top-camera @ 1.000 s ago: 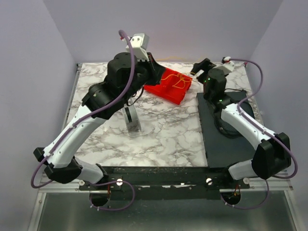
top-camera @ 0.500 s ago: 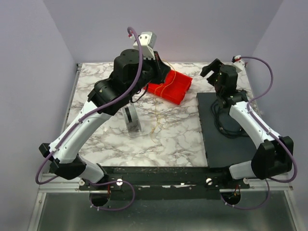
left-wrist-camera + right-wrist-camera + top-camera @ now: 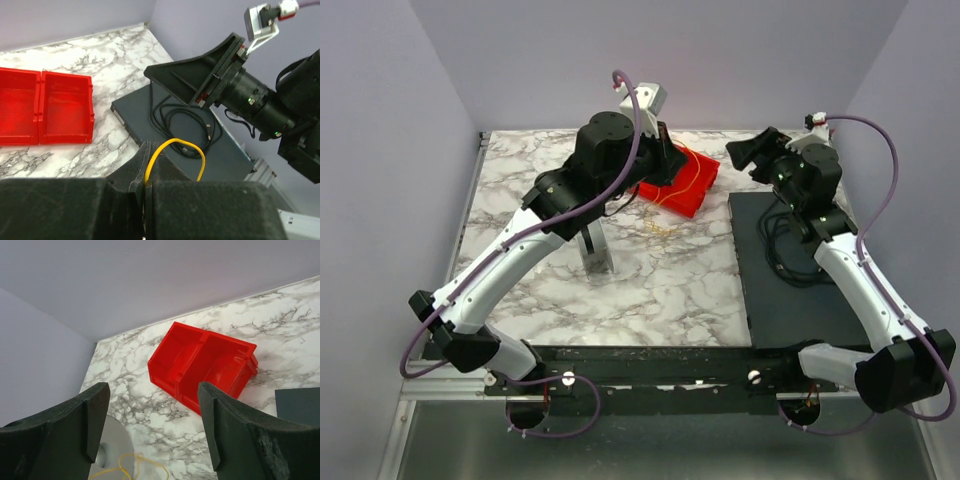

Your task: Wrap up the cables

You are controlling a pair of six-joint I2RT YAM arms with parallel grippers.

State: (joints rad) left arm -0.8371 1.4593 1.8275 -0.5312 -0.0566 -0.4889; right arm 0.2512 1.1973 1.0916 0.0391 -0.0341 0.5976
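Your left gripper [image 3: 148, 152] is pinched tight on the yellow cable [image 3: 175, 145]. A short loop arches out past the fingertips toward the tabletop's right edge, and its far leg drops behind the finger and is cut off there.

From above, the gripper itself is in view over the red bin. The strand hangs steeply from it, long axis running far-to-near, and passes in front of the red bin [image 3: 688, 182]. It ends in a small loose tangle on the marble tabletop [image 3: 650, 290], just on the near side of the bin. The strand is hair-thin and hard to trace between grip and tangle, so you can't tell if it touches the bin.

The bin sits toward the tabletop's far edge. In the left wrist view both compartments look bare.

Your right gripper [image 3: 757, 150] is spread wide and holds nothing. It is up in the air by the far right corner, aimed toward the bin.

A black cord [image 3: 782, 245] lies coiled on the dark mat [image 3: 770, 300] along the right edge.

In the right wrist view a bit of yellow strand lies beside the grey stand [image 3: 116, 442], cropped at the bottom.
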